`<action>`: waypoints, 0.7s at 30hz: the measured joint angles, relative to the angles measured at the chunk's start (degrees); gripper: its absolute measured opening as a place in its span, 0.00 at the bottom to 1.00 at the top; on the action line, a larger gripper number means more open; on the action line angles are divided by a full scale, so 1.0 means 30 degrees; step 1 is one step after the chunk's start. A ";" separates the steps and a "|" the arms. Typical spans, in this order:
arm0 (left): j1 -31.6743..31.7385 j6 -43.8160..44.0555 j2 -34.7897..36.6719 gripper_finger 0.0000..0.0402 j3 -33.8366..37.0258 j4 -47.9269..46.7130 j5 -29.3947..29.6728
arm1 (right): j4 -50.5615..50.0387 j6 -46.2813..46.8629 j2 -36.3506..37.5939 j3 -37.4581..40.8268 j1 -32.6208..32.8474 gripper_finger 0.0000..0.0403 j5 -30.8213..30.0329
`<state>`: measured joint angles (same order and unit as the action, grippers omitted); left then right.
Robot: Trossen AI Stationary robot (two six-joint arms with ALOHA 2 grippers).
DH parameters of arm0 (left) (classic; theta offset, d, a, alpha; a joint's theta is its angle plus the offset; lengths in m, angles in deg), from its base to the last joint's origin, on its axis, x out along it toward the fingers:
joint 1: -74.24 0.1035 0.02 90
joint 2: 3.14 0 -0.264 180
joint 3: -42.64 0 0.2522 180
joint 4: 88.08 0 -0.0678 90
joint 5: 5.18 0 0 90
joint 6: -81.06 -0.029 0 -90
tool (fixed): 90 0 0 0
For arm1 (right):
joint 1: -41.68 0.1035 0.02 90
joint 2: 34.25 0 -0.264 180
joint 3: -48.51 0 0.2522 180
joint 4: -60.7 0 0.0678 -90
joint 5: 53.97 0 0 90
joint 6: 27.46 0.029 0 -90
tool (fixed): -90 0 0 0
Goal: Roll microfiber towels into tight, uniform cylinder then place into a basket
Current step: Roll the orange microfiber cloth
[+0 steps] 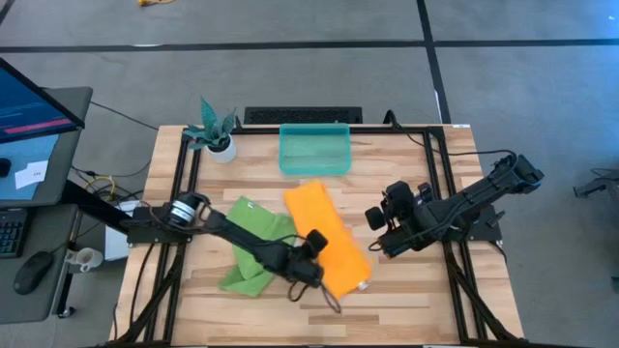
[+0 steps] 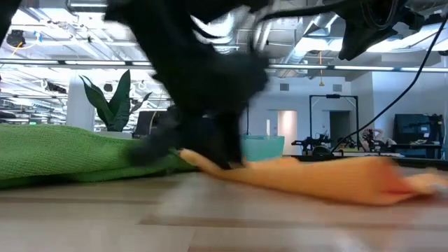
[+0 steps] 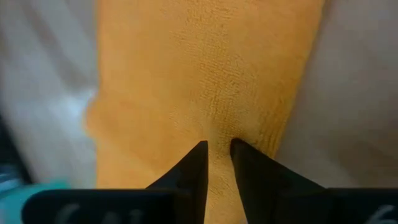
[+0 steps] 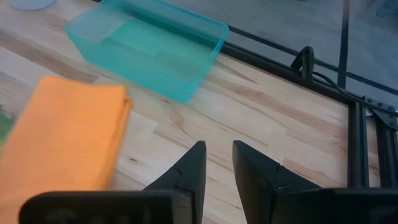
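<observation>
Orange-yellow towel (image 1: 327,234) flat, folded into long strip, lying diagonally mid-tabletop (image 1: 406,290), far end just short of teal bin (image 1: 314,148), near end toward front edge. Lime green towel (image 1: 253,246) crumpled just left of it, touching or overlapping along one edge, partly under left arm. Left tool (image 1: 314,253) down on orange-yellow towel near its middle; in left wrist view fingers (image 3: 194,171) nearly pressed together, narrow slot between tips with orange cloth seen beyond it, closing but not yet pinching the towel. Low view blurred, dark arm mass at seam of green (image 2: 49,154) and orange cloth (image 2: 336,178). Right tool (image 1: 385,230) hovering off tabletop right of orange-yellow towel, well apart from it; fingers (image 4: 189,177) close together, small gap, nothing held. Teal bin at back centre, upright. Small white pot with teal plant (image 1: 215,133) at back left corner
</observation>
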<state>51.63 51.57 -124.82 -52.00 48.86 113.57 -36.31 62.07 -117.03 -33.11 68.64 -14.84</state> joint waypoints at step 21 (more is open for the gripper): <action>0.3861 0.4333 0.6228 0.08 0.4417 0.3116 -0.6857 | -0.0001 -0.0882 -0.0004 0.0000 -0.0036 0.25 0.0074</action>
<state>63.21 64.57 -106.13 -38.75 58.21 93.00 -36.31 59.43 -117.05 -33.11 68.53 -14.62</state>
